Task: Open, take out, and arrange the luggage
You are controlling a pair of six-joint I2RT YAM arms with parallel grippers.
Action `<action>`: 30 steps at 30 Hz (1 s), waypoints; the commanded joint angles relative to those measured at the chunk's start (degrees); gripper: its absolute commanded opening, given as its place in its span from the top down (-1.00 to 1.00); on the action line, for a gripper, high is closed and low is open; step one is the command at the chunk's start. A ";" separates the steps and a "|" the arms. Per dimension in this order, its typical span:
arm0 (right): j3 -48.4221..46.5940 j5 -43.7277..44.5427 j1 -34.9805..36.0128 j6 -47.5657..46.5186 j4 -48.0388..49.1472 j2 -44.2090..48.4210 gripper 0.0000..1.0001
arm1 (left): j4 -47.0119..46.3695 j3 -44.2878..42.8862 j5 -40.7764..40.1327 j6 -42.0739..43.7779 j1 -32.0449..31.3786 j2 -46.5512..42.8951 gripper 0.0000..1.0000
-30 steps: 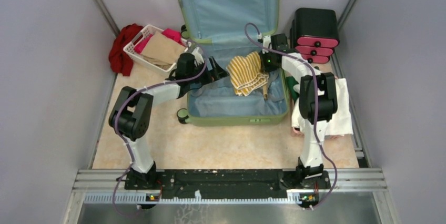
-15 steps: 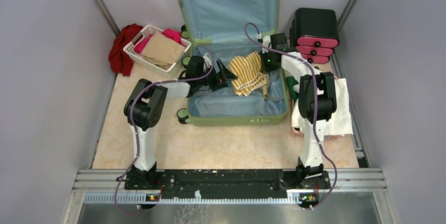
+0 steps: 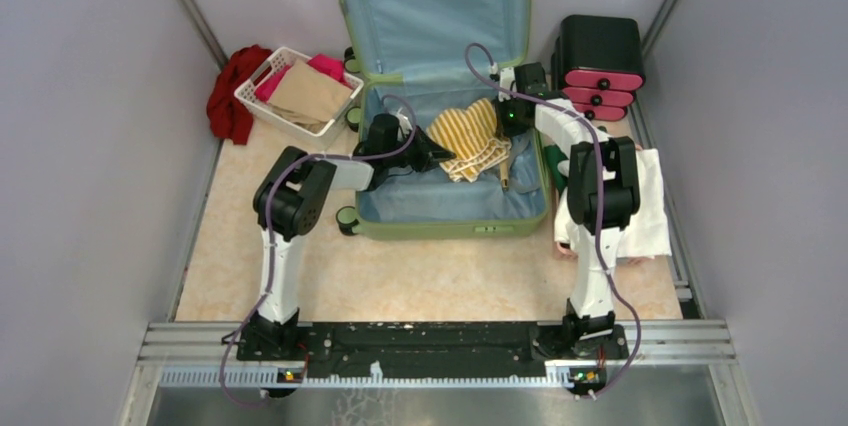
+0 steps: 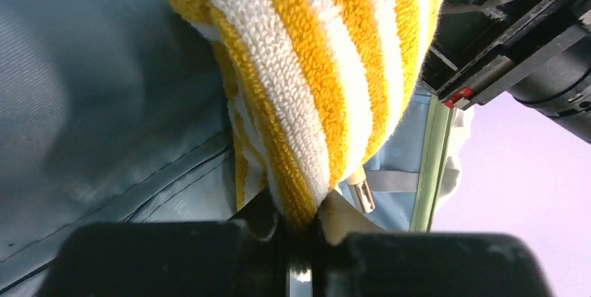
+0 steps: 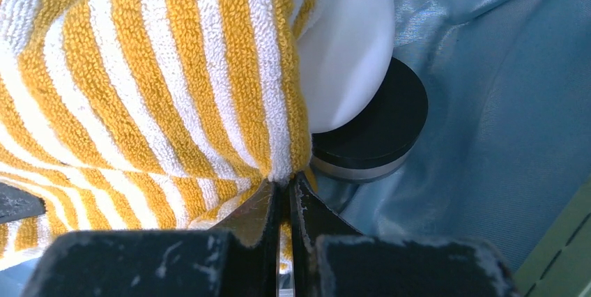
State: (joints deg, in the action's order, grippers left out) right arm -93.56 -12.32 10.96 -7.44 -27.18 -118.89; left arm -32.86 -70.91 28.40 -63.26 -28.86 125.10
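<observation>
— Beige tabletop (image 3: 420, 276): where's the light-green hard-shell suitcase (image 3: 450, 230)?
— Lying open mid-table, lid raised toward the back.
— And the fingers?
— Left gripper (image 4: 300, 231) and right gripper (image 5: 284, 189) each pinch the yellow-and-white striped terry towel (image 3: 468, 138) inside it.

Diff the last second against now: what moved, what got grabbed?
The left gripper swung right into the luggage and closed on the striped towel at its left edge. The right gripper stayed shut on the towel's other side. Luggage, basket, drawer box unmoved.
</observation>
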 commanded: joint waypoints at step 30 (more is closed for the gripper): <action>16.93 -39.33 -2.26 5.65 17.86 17.10 -0.65 | 19.95 9.45 -6.87 9.25 1.37 -22.33 1.00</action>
State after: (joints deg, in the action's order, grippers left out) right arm -78.02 -50.15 8.75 -3.31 -17.74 -107.87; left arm -9.76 -61.12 15.97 -51.55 -28.18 103.02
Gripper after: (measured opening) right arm 0.819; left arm 0.041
